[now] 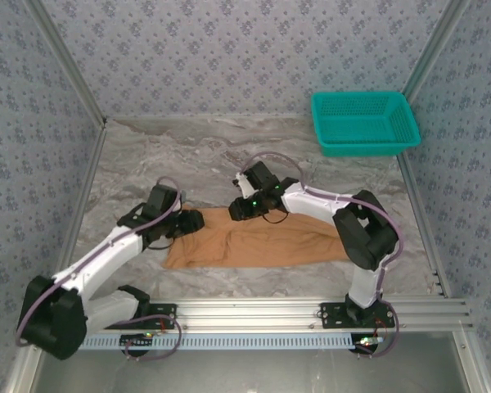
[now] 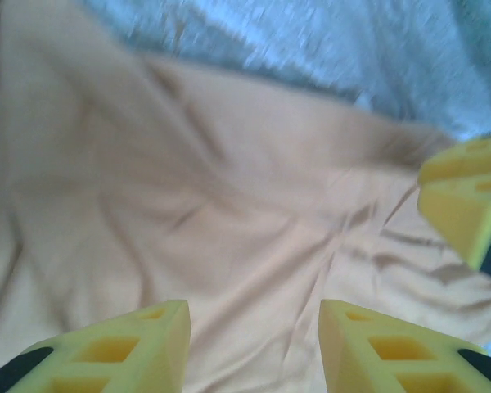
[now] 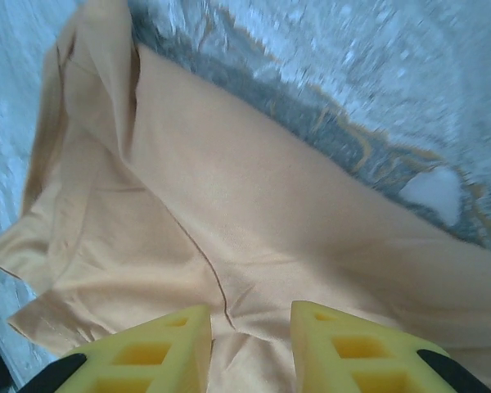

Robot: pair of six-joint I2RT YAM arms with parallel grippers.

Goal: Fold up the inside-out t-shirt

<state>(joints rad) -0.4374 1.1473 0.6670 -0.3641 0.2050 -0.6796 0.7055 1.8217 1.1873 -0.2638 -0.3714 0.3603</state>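
**HANDLING THE T-SHIRT: GRIP POINTS AND MATERIAL BEHAVIOUR**

**Location.** The inside-out t-shirt (image 1: pixel 254 241) lies on the counter (image 1: pixel 188 155) as a long, creased band. Its one end is directly beneath the left pincer (image 1: pixel 188 223). Its far edge is directly beneath the right pincer (image 1: pixel 239 209), and the rest of the band extends away from both.

**Pincer state.** The left pincer's jaws stand well apart, with cloth lying slack below the gap and nothing clamped. The right pincer's jaws stand close together with a narrow gap. The cloth lies on the counter below that gap. Nothing is pinched.

**Material.** Judged from the wrinkles and the draped layers, the cloth is light, soft and limp. It will not hold its shape when lifted, and stacked layers are likely to slide over one another.

**Where to take hold.**
1. Take hold at an edge or corner, not mid-panel.
2. Capture all layers at that point, as a single layer will peel free.
3. Grip two points on the same edge, one per pincer, to keep the fold line straight.
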